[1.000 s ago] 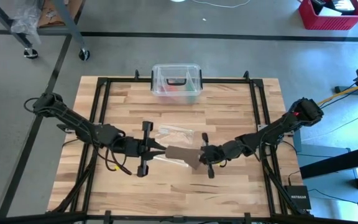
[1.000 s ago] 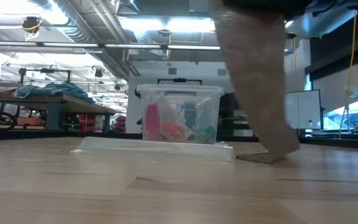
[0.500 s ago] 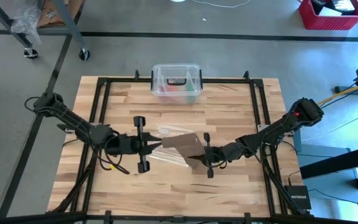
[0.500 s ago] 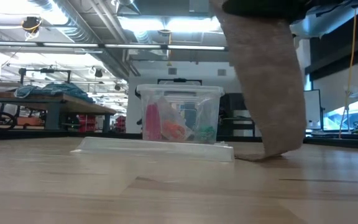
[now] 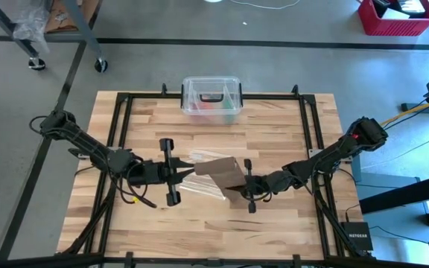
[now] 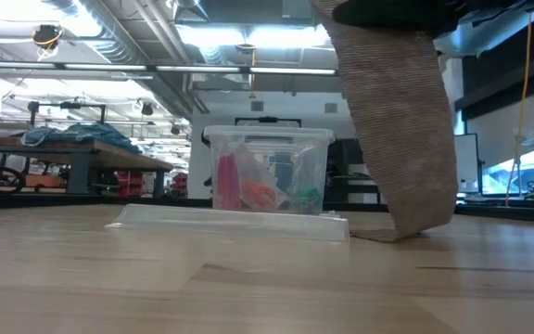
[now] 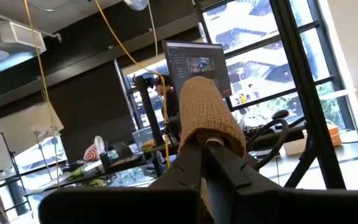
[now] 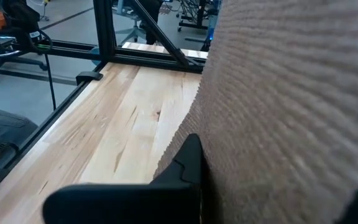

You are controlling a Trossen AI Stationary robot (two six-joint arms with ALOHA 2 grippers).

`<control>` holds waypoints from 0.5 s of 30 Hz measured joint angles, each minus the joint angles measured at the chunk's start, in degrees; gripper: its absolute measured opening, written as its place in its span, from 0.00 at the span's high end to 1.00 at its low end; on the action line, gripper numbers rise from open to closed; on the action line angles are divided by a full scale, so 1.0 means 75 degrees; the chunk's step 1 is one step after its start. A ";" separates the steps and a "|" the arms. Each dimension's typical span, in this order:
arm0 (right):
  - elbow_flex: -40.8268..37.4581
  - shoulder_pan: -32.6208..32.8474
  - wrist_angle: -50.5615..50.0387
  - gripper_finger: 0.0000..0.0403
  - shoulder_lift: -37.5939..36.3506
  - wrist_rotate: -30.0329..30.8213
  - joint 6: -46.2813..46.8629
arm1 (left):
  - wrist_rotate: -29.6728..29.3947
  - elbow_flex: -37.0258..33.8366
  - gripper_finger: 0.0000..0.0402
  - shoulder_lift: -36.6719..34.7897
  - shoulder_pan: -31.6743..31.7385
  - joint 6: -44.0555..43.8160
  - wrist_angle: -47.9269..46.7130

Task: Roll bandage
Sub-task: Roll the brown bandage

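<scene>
Above the counter (image 5: 274, 126) middle, my left hand (image 5: 187, 172) and right hand (image 5: 238, 187) each stay clamped on the bandage (image 5: 222, 173); no writing on it is legible.

In the low view the bandage (image 6: 397, 121) runs off the 12 o'clock edge, so what holds its upper end is cut away there, and only a dark sliver shows above it. In the right wrist view the brown fabric fills the side toward 3 o'clock and hides most of the right gripper (image 8: 278, 186); only one dark finger (image 8: 182, 168) shows. From above, the strip meets the left gripper (image 5: 191, 171) at its fingertips.
</scene>
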 joint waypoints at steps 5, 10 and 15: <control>-0.0003 0.0095 0.0071 0.99 0.0000 -0.0013 0.0350 | 0.0078 -0.0001 1.00 -0.0017 0.0000 0.0300 -0.0023; 0.0398 0.1163 -0.0205 0.99 0.0003 0.0265 0.0425 | -0.1125 0.0000 1.00 -0.0085 0.0027 0.0962 0.0032; 0.1303 0.2037 -0.0613 0.99 0.0009 0.1091 -0.0807 | -0.1397 -0.0001 1.00 0.0048 0.0266 0.0983 -0.0223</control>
